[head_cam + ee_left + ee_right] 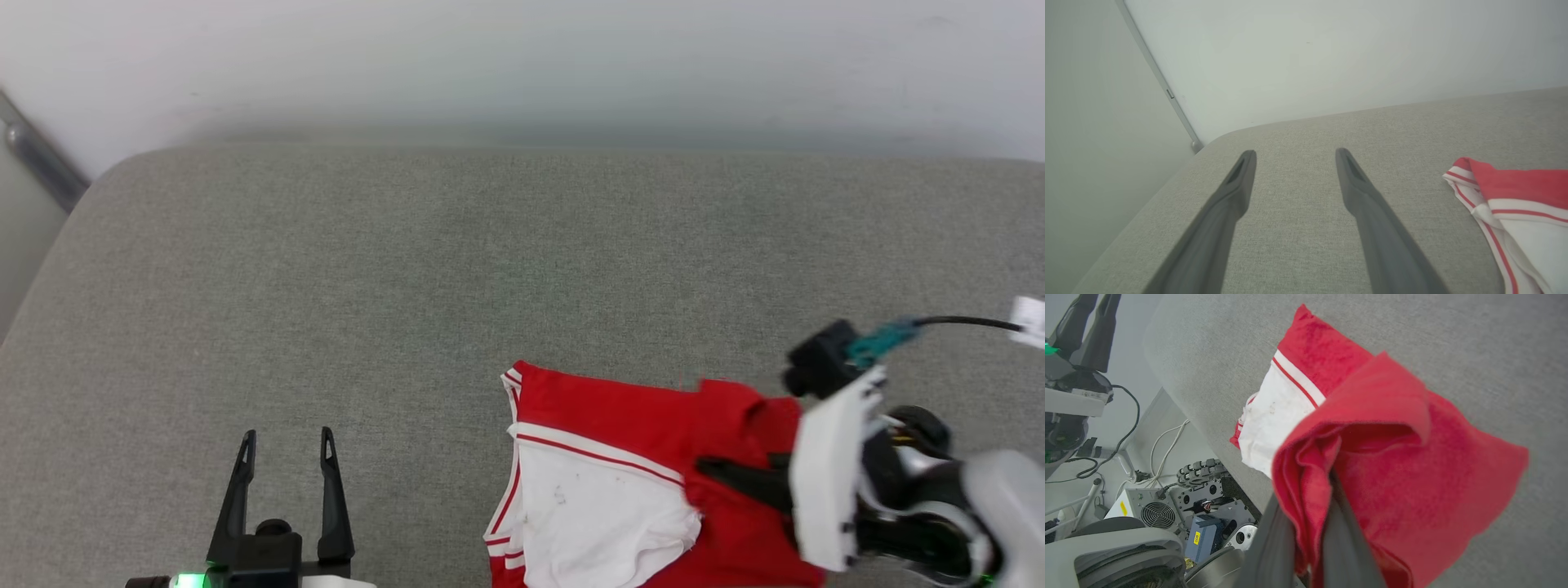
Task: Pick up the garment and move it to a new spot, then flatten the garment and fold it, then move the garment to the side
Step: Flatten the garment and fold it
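- The right gripper (717, 471) is clenching a red fold of the garment (620, 425), which is lying at the grey cushion's (408, 286) near edge, rightward.
- The left gripper (286, 438) is hovering released, well apart to the garment's left.

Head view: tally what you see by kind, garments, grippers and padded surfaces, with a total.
Garments: 1, the bright red jersey shirt with white sleeve
Grippers: 2, the open left gripper and the right gripper shut on the shirt
Padded surfaces: 1, the grey fabric cushion
Total: 4
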### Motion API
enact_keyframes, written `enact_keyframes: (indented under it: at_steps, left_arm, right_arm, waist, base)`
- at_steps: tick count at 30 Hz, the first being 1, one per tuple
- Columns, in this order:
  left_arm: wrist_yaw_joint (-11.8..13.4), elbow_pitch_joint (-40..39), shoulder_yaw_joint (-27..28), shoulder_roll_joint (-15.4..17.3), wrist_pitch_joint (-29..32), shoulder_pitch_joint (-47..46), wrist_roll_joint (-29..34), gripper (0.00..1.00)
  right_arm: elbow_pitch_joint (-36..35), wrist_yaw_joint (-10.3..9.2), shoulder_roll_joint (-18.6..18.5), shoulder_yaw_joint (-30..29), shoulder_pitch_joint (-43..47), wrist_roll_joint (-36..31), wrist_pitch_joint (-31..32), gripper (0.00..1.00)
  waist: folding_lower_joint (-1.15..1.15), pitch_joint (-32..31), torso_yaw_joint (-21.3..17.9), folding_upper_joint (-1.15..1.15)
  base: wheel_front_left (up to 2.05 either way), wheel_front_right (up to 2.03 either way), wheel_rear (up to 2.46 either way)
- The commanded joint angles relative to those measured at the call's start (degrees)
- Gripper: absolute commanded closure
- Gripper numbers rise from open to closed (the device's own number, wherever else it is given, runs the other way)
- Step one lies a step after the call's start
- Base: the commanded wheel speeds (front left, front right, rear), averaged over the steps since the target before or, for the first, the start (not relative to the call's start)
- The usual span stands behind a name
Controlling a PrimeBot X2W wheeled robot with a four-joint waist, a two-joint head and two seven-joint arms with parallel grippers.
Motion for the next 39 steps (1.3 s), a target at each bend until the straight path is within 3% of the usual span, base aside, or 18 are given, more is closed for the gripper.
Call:
enact_keyframes:
  at_steps: [1,7,14,23,24,25,26,30,33,39]
  left_arm:
    - [-0.39,0.24,0.29,-0.18,-0.12,-0.77,0.43,0.00]
    - [-1.12,0.61,0.31,-0.86,-0.12,-2.22,0.58,0.00]
    - [-2.09,1.13,0.16,-1.82,-0.12,-3.90,0.47,0.00]
    - [-2.19,1.79,1.08,-2.83,-0.12,-4.02,0.33,0.00]
    - [-2.09,1.83,1.41,-2.91,-0.12,-3.81,0.18,0.00]
    - [-2.04,1.89,1.69,-2.97,-0.12,-3.66,0.10,0.00]
    - [-2.06,2.01,1.98,-3.06,-0.12,-3.59,0.15,0.00]
    - [-2.57,2.15,2.45,-2.96,-0.12,-2.98,0.49,0.00]
    - [-2.71,2.21,2.89,-2.83,-0.12,-2.55,0.48,0.00]
    - [-3.03,2.18,3.85,-2.79,-0.12,-1.83,0.59,0.00]
  right_arm:
    - [0.91,-0.02,2.30,3.36,-3.49,-1.64,0.38,1.00]
    - [7.15,-0.02,8.21,14.68,-13.62,-6.12,-0.35,1.00]
    - [21.46,-0.02,13.40,23.90,-20.94,-8.79,-3.89,1.00]
    - [32.03,-0.02,14.76,31.59,-23.57,-9.66,-9.24,0.99]
    - [32.58,-0.02,14.87,32.00,-23.69,-9.25,-10.18,0.64]
    - [32.78,-0.02,14.88,32.55,-24.11,-9.16,-11.31,0.11]
    - [32.56,-0.02,14.72,33.07,-24.56,-9.01,-12.54,0.00]
    - [29.75,-0.02,13.21,33.62,-25.50,-7.51,-19.18,0.00]
    - [27.03,-0.03,9.95,32.00,-26.87,-9.20,-27.27,0.00]
    - [26.69,-0.02,6.65,20.01,-23.91,-16.73,-48.37,0.00]
  waist:
    - [0.00,0.51,0.16,0.00]
    - [0.00,2.05,0.68,0.00]
    - [0.00,3.69,2.33,0.00]
    - [0.00,4.71,3.04,0.00]
    - [0.00,4.62,2.85,0.00]
    - [0.00,4.46,2.62,0.00]
    - [0.00,4.27,2.42,0.00]
    - [0.00,3.07,1.50,0.00]
    - [0.00,2.24,0.74,0.00]
    - [0.00,0.92,-0.57,0.00]
  base:
    - [0.00,0.00,0.00]
    - [0.00,0.00,0.00]
    - [0.00,0.00,0.00]
    - [0.00,0.00,0.00]
    - [0.00,0.00,0.00]
    - [0.00,0.00,0.00]
    - [0.00,0.00,0.00]
    - [0.00,0.00,0.00]
    - [0.00,0.00,0.00]
    - [0.00,0.00,0.00]
